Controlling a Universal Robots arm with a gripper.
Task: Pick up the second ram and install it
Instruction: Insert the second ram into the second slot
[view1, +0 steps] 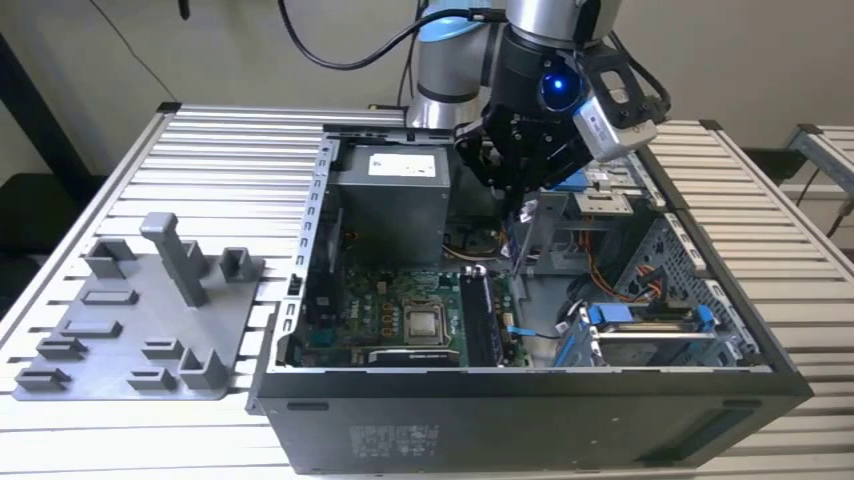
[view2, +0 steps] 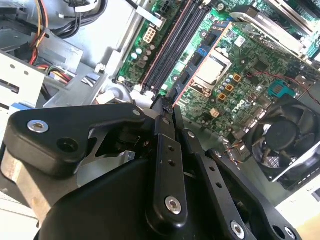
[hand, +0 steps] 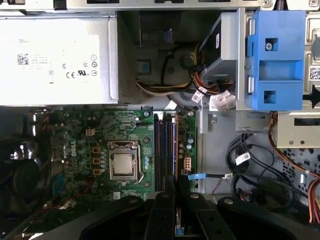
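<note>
Overhead, claw (view1: 523, 205) grips the second ram (view1: 519, 232) — edge-on above motherboard (view1: 387, 300).

Single arm (view1: 534, 40) reaches down from far side in exterior view, silver-grey links, blue ring light on wrist. Wrist vertical, tool axis pointing straight down. Camera unit mounted on wrist side toward exterior view's right. Gripper (view1: 523, 205) black, multi-link fingers (view2: 165, 150) converging to narrow tip in second wrist view. Finger linkages also at lower edge in first wrist view, gripper (hand: 175, 187) centred. Fingers drawn close together at tip.
</note>
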